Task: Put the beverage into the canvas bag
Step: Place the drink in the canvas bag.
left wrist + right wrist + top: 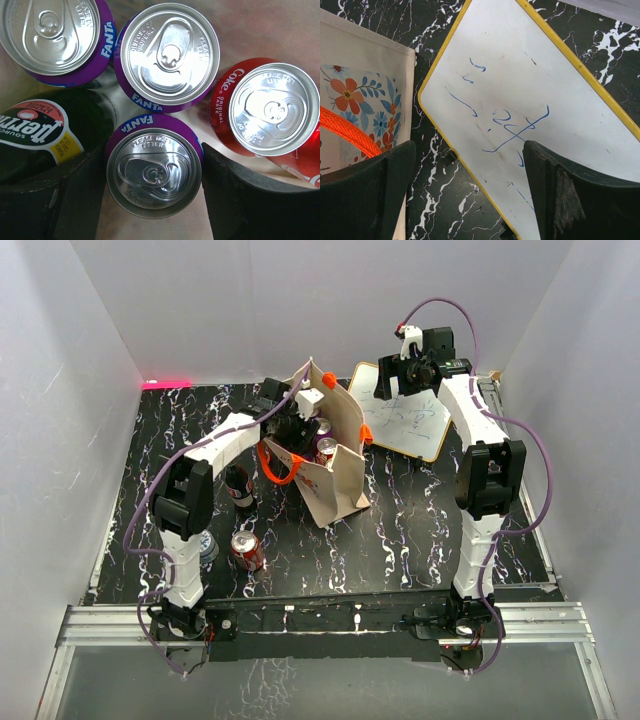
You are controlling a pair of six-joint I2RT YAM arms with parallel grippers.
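Table [420,530]: black marble-look top; we see both arms bolted at its 6 o'clock edge.
Left arm [215,445]: reaches from 7 o'clock twd centre, wrist down in the bag mouth.
Right arm [485,455]: stretches up the 3 o'clock side, wrist over the board.
Whiteboard [530,90]: yellow-framed w/ blue scribbles, lies flat at 1 o'clock of the bag, just beside it.
Canvas bag [335,475]: beige w/ floral print and orange strap, stands open approx mid-table.
Dark bottle [237,485]: upright on the table at 9 o'clock of the bag, near the left arm.
Perrier bottle [40,130]: green, inside the bag, at 9 o'clock of the Fanta can.
Red can [247,550]: upright on the table, 7 o'clock of the bag.
Fanta can [155,170]: the beverage; upright in the bag.
Other Fanta cans [167,55]: two, at 12 and 10 o'clock of it.
Coke can [270,110]: at 2 o'clock of it, upright.
Left gripper [152,155]: jaws spread wide, one finger each side of the Fanta can; we can't tell if pads touch it.
Right gripper [470,150]: jaws wide apart, holding nothing, above the whiteboard edge.
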